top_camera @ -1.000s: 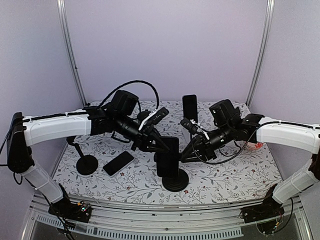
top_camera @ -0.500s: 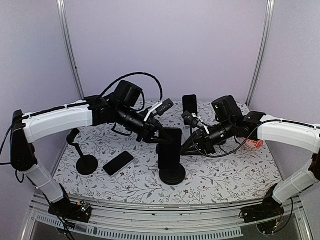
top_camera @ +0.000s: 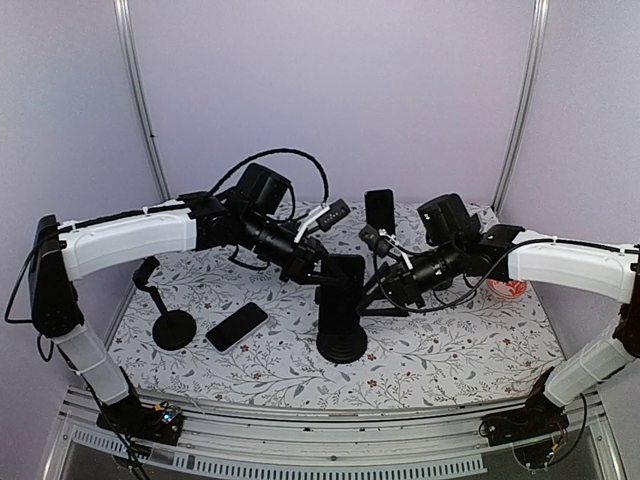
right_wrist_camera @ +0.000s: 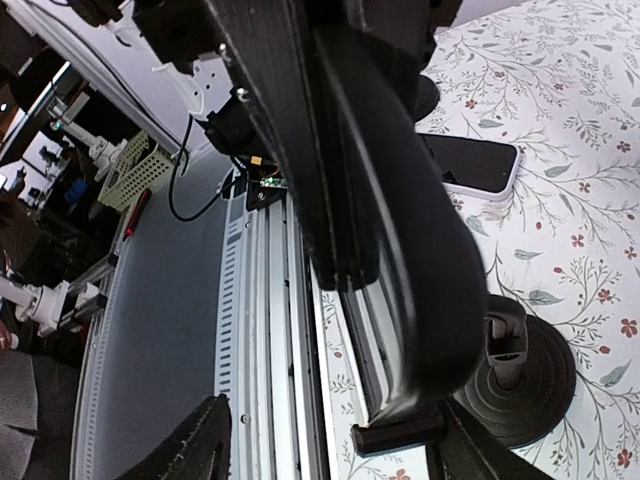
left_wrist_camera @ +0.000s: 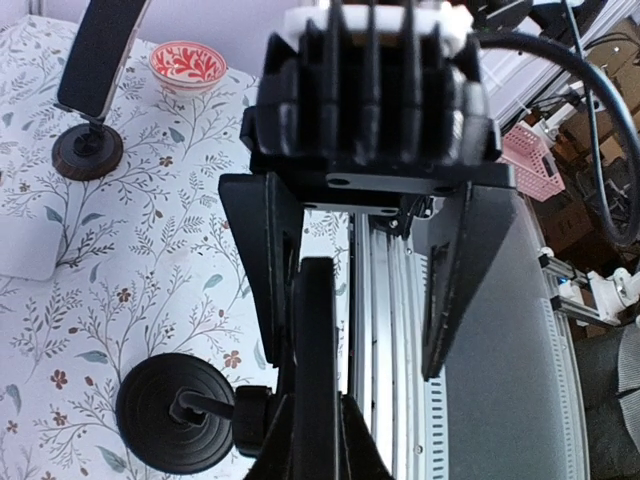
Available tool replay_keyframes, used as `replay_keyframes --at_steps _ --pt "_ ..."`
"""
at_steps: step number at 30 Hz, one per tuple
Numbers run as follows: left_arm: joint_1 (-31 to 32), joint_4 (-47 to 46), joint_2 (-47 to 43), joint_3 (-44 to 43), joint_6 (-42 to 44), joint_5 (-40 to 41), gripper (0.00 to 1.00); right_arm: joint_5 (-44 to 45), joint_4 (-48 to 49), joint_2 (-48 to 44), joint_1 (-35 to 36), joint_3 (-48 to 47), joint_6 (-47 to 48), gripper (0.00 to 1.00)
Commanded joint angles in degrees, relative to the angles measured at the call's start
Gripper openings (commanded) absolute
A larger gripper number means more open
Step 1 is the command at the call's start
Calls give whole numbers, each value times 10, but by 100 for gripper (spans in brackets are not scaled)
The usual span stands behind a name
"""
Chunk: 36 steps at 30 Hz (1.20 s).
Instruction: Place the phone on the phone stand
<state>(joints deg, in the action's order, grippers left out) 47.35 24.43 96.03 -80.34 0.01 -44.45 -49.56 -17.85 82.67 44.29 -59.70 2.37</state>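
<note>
While upright, phone (left_wrist_camera: 315, 370) inside left end effector (left_wrist_camera: 357, 380)

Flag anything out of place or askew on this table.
The flat phone lies slanted on the flowered cloth beside the empty stand, while the middle phone and the rear phone are propped up on stands. Nothing looks spilled or damaged.

The white counter printed with grey leaves and small flowers (top_camera: 450, 345) is carrying a black round-based phone stand (top_camera: 341, 346) near its middle. A second black round-based stand (top_camera: 172, 328) is standing at the left, and a black slab phone (top_camera: 237, 326) is lying flat just right of it. A red-patterned bowl (top_camera: 505, 289) is sitting at the far right.
</note>
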Motion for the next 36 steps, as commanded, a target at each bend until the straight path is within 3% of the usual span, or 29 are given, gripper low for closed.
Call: replay_keyframes --at_steps 1,10,21,30,36 --pt "-28 -39 7 -27 31 16 0 11 -1 -49 -17 -16 -10 71" --pt "-73 33 69 -149 96 7 0 99 -49 -137 -60 18 -54 80" --pt "-138 38 186 -281 108 -24 0 97 -88 -166 -60 30 -75 80" --pt "-164 8 226 -327 84 -46 0 95 -97 -195 -60 52 -91 80" --pt "-164 -7 225 -319 64 -42 17 93 -98 -198 -60 58 -95 80"
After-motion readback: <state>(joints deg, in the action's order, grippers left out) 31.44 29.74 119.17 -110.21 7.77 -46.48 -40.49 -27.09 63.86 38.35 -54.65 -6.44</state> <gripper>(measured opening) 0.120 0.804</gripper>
